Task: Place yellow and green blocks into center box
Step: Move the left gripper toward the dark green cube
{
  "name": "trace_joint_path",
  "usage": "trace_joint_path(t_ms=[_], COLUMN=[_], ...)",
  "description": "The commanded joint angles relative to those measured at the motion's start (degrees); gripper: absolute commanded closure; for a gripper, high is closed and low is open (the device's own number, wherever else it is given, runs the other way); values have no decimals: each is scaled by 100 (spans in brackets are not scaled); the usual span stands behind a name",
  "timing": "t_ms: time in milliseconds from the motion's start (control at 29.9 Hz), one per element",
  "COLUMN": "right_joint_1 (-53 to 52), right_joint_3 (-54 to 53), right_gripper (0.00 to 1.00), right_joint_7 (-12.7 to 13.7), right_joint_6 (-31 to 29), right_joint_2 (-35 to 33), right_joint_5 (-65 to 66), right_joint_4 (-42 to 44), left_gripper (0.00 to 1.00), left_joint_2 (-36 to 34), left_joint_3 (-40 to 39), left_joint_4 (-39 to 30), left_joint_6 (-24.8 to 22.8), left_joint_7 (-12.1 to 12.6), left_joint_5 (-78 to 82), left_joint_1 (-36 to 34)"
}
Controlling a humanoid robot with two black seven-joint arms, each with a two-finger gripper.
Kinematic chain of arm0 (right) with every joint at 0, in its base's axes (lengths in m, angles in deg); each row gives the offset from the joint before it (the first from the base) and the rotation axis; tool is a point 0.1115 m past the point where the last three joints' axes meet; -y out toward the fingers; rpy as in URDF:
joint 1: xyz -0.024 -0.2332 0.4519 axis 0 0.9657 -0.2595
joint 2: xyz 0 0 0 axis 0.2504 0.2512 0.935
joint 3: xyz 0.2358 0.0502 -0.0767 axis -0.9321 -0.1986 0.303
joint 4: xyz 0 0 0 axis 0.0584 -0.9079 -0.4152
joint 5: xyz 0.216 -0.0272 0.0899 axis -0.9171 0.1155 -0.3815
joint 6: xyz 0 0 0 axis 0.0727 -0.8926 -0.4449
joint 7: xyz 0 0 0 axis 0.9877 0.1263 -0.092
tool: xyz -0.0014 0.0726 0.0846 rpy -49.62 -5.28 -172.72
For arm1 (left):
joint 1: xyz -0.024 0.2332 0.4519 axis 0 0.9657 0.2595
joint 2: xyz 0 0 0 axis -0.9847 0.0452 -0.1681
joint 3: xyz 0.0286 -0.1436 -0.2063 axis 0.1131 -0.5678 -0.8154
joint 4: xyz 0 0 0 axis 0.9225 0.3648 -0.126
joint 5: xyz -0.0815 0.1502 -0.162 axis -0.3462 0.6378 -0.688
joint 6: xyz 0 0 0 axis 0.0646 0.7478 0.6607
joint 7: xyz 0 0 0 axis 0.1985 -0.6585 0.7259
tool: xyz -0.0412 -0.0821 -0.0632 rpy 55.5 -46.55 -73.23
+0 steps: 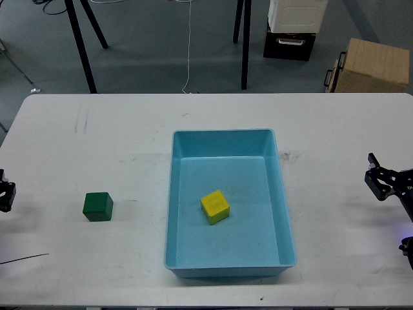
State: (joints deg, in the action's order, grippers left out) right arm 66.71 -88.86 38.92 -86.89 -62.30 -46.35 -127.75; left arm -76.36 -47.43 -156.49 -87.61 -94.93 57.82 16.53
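- The left gripper (5, 194) only peeks in at the table's left edge; too little of it shows to tell whether its fingers are apart or together, and it holds nothing.
- The green block (98, 206) sits on the white table (77, 142) to the right of that gripper, near it and well short of the tray.
- It looks like a small, stiff, matte cube: probably light and not slippery. Two opposite flat side faces, pinched from above, seem the best hold.
- Farther right, the yellow block (215, 206) already lies inside the center box (171, 194), slightly turned, apart from the walls.
- The right gripper (381, 181) hovers beyond the tray's right rim, fingers spread, empty.
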Motion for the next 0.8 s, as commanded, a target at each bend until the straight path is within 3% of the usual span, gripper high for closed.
trace_joint_path(t_ms=[0, 167, 334, 768], right_joint_1=[-9, 0, 0, 26], right_joint_3=[8, 25, 17, 17], right_gripper=[0, 0, 0, 0], right_joint_7=[0, 0, 0, 0], right_joint_6=[0, 0, 0, 0], right_joint_2=[-6, -32, -32, -41], right_joint_5=[0, 18, 26, 237], right_joint_4=[0, 0, 0, 9], left_gripper=[0, 0, 0, 0], left_joint_2=[-7, -261, -1421, -3565], left_joint_3=[-2, 41, 560, 674], left_joint_4=[-17, -44, -482, -2363], left_joint_6=[414, 513, -419, -569], left_joint_7=[-323, -245, -262, -262], left_joint_5=[771, 1501, 3985, 7969], left_joint_1=[0, 0, 17, 0])
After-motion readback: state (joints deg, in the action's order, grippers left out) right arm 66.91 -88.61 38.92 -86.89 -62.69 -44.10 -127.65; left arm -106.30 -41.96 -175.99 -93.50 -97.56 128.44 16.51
